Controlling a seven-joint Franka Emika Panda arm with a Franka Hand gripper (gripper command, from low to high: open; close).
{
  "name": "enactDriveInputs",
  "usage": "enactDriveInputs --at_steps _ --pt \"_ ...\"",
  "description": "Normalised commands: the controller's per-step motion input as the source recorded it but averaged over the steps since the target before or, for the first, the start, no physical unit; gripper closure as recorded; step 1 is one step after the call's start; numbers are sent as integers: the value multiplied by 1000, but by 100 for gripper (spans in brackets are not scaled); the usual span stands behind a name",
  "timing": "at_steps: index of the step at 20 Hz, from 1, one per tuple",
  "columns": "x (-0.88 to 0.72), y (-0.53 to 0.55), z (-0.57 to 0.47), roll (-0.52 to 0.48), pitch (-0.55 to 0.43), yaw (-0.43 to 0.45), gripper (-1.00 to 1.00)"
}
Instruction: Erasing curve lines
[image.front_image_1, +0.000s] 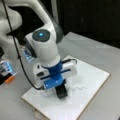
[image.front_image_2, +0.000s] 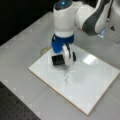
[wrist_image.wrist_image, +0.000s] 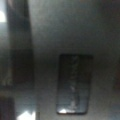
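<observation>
Right under the wrist camera sits a dark rectangular block, the eraser (wrist_image.wrist_image: 73, 85), filling much of the wrist view, its long side running up and down; the surface around it is too dim to read there. Whether the fingers are spread or pinching the block I cannot tell, since the blue mount and the arm's white body cover them.

Stepping back, the white board (image.front_image_1: 92, 82) lies flat on the grey table (image.front_image_1: 100, 47), turned cornerwise in both front views. At the board's near part in a front view the gripper (image.front_image_1: 59, 86) stands pointing straight down, with the eraser (image.front_image_1: 61, 92) directly beneath it and close to the board. That upright stance looks to me chosen so the flat face of the block can meet the board evenly.

Just beside the block, toward a front view's right, runs the curve lines (image.front_image_1: 78, 88), a thin dark squiggle with a few small humps. It appears whole and unrubbed, apart from the block by a narrow strip of white. In a front view the squiggle (image.front_image_2: 66, 78) trails from below the eraser (image.front_image_2: 58, 60) toward the view's bottom.

Farther off, at a front view's left edge, some blue and orange clutter (image.front_image_1: 7, 72) sits on the table
</observation>
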Motion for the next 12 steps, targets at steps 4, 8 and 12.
enactDriveInputs --at_steps 4,8,12 --pt "-178 75 -188 34 -163 -131 100" --pt "-135 80 -200 44 -155 -143 100" --pt "-103 66 -199 96 -135 -110 100"
